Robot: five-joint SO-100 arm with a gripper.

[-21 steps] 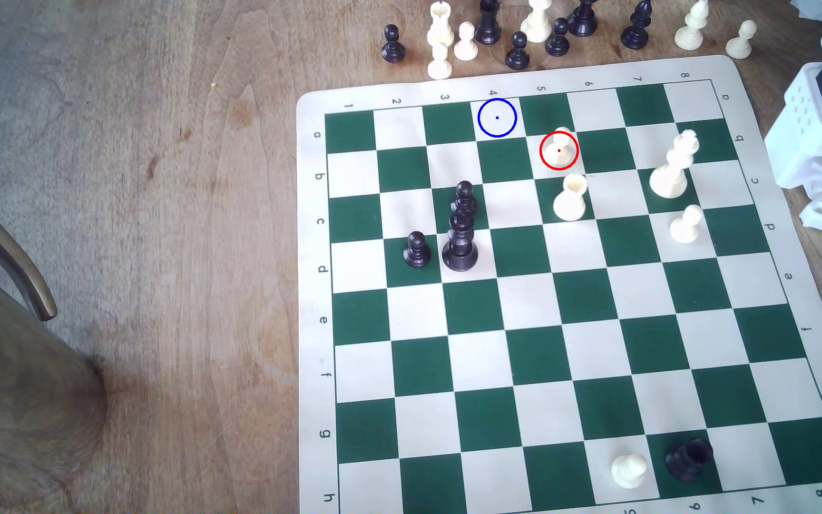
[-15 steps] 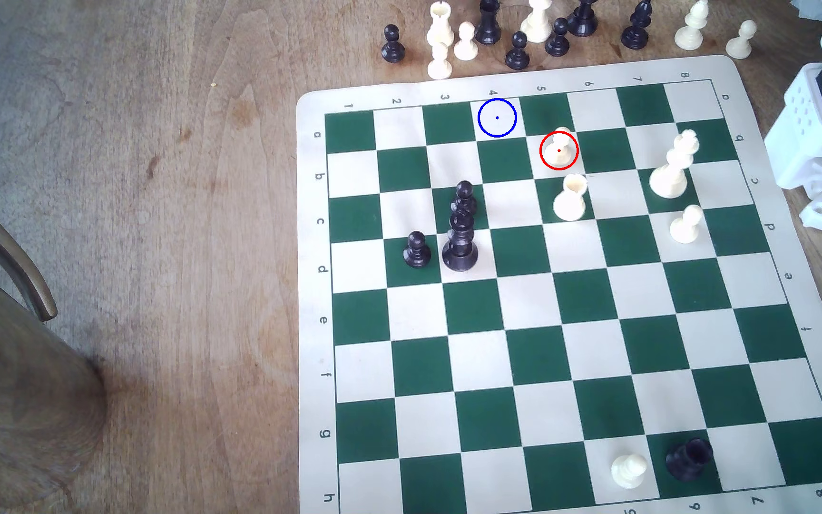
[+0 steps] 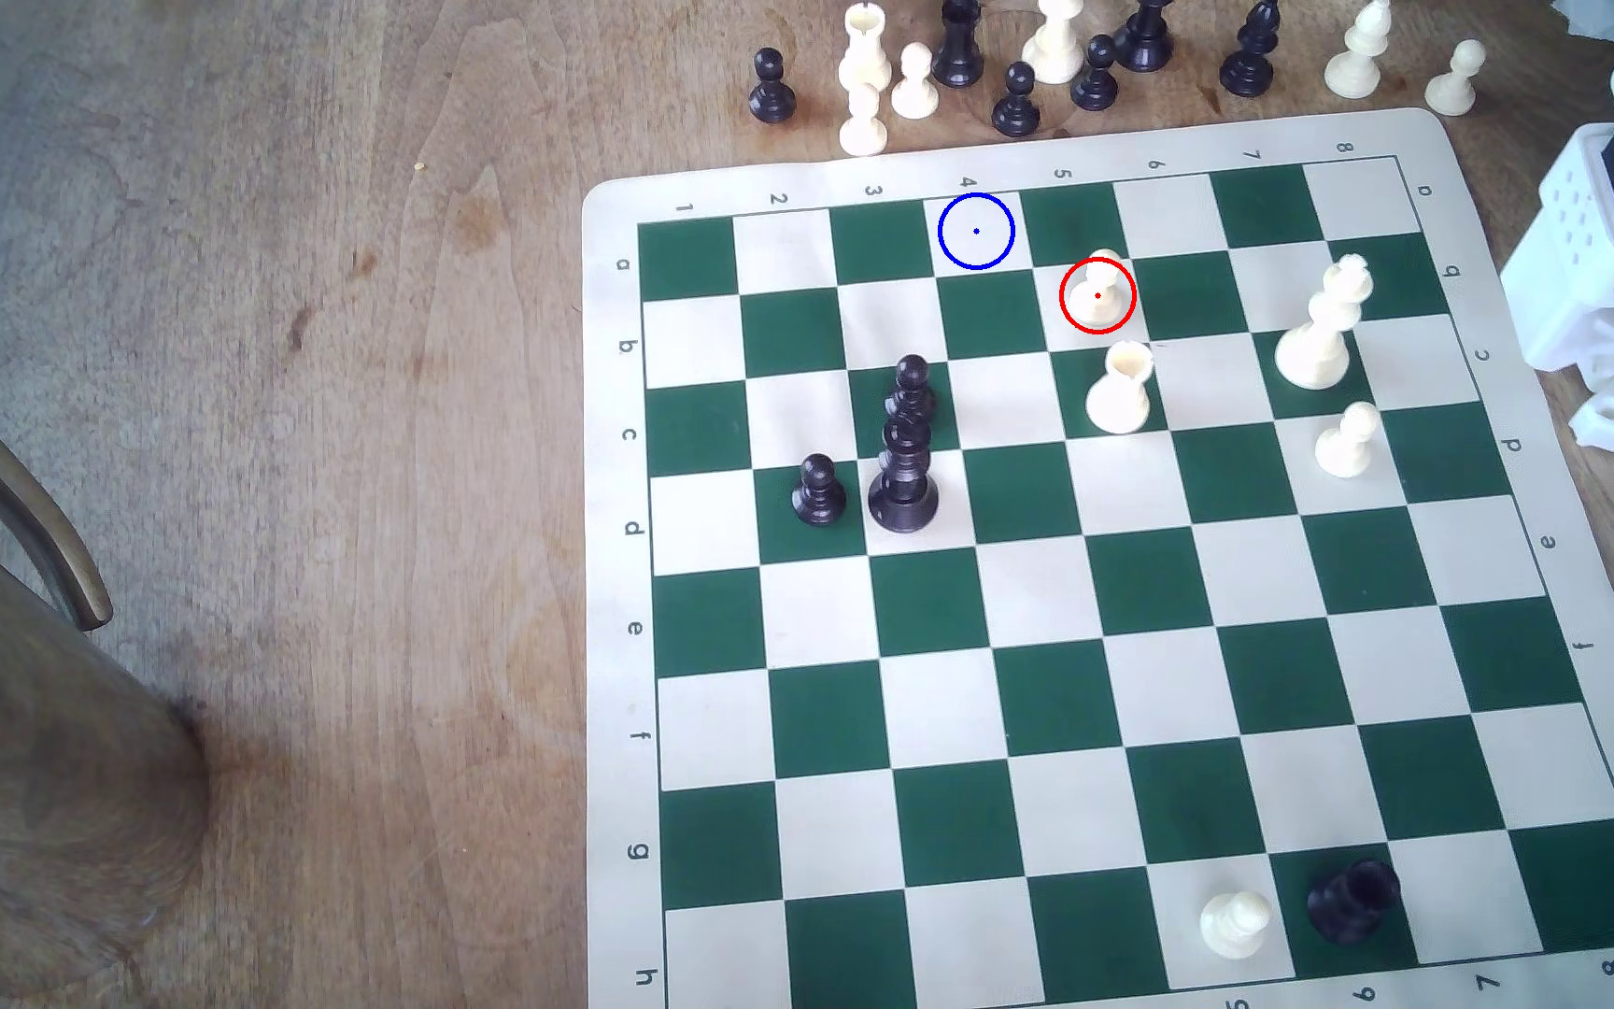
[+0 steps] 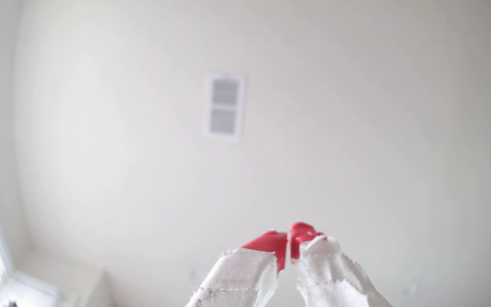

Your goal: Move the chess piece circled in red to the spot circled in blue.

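While the end effector (image 4: 288, 245) points at the ceiling, tips together, the pawn (image 3: 1100, 289) stands red-ringed.

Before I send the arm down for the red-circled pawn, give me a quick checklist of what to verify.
1. Pawn upright on its red-ringed square: ok.
2. Blue-ringed square free of pieces: ok.
3. Tool empty, tips together: ok, but must open first.
4. Tool aimed at the board: not ok, wrist view faces the ceiling.
5. Room around pawn: cannot tell; notched cream piece stands on the next square.
6. Path between the two squares free of pieces: ok.
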